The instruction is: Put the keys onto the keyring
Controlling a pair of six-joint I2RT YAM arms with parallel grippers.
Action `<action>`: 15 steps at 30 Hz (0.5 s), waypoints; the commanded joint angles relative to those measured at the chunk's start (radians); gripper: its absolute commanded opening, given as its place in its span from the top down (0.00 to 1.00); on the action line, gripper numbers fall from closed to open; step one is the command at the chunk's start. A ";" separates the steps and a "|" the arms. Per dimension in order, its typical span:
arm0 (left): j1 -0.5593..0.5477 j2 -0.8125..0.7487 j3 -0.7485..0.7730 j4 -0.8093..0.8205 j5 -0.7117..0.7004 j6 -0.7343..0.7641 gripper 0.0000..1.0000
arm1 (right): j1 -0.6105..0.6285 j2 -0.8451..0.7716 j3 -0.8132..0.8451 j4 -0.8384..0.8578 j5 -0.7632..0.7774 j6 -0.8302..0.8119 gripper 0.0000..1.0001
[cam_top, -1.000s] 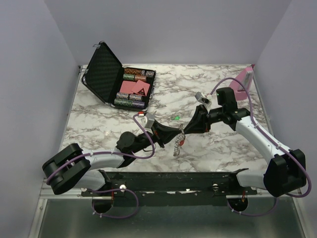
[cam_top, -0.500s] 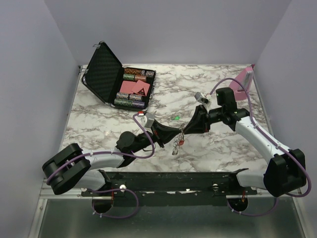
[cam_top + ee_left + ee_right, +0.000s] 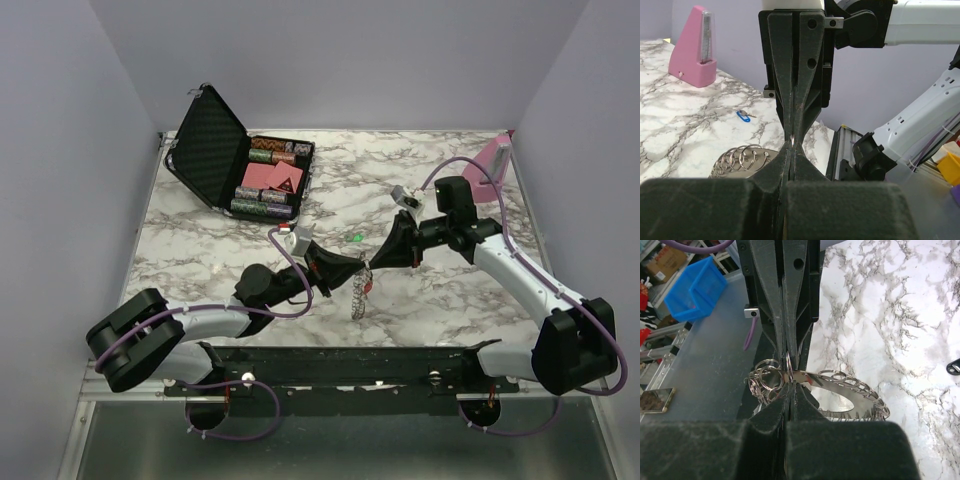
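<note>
The left pincer (image 3: pixel 357 266) and right pincer (image 3: pixel 375 263) meet tip to tip above the middle of the tabletop (image 3: pixel 200 250), both pinched narrow on the keyring (image 3: pixel 361 291) — its loops dangling below — so an uneven tug or slackened squeeze could let the thin metal slip free and drop.

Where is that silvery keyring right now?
In the top view the keyring hangs over the middle of the table, pinched between the left end effector and right end effector, which meet tip to tip.
</note>
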 commanded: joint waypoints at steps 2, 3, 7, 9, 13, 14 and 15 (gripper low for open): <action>0.007 0.009 0.011 0.265 0.026 -0.018 1.00 | 0.015 0.009 -0.014 0.022 0.020 0.018 0.97; 0.007 0.012 0.012 0.272 0.029 -0.020 1.00 | 0.015 0.011 -0.016 0.024 0.020 0.018 0.98; 0.007 0.025 0.015 0.295 0.035 -0.029 1.00 | 0.019 0.012 -0.020 0.036 0.019 0.028 0.98; 0.007 0.032 0.018 0.311 0.041 -0.032 1.00 | 0.022 0.014 -0.023 0.047 0.016 0.039 0.98; 0.007 0.034 0.029 0.311 0.056 -0.027 1.00 | 0.030 0.015 -0.028 0.054 0.013 0.045 0.98; 0.007 0.032 0.030 0.310 0.058 -0.026 1.00 | 0.033 0.017 -0.028 0.057 0.011 0.047 0.98; 0.007 0.031 0.034 0.311 0.060 -0.024 1.00 | 0.033 0.017 -0.028 0.059 0.008 0.048 0.98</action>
